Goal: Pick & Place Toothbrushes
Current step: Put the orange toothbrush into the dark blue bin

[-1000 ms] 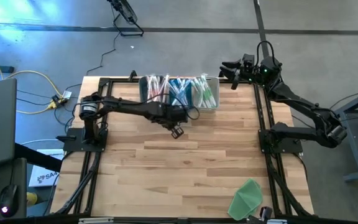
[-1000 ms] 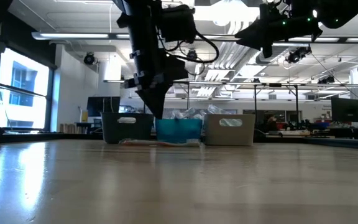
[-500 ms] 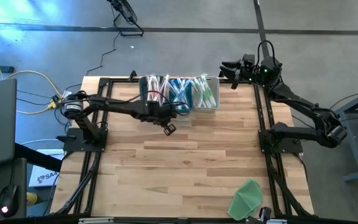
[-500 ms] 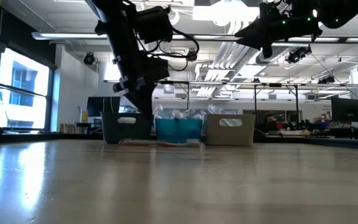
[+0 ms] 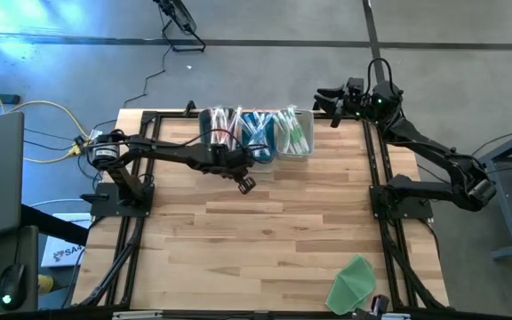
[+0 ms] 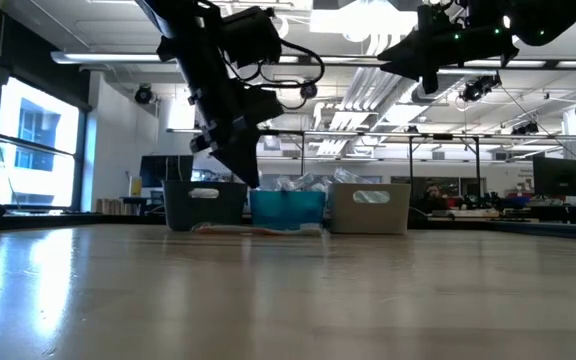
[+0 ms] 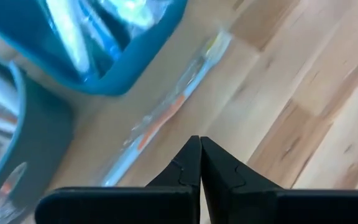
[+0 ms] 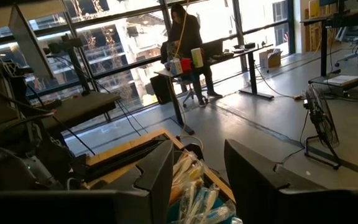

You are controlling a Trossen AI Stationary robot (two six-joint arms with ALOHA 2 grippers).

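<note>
Left claw [image 7: 200,140], closed, above a clear-wrapped orange-and-white toothbrush [image 7: 173,112].

toothbrushes [image 5: 256,131] in bins [image 5: 296,149] at table's [image 5: 265,240] far edge

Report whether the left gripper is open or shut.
Shut. In the left wrist view the left gripper has its two dark fingers pressed together with nothing between them, above a toothbrush lying on the table.
</note>
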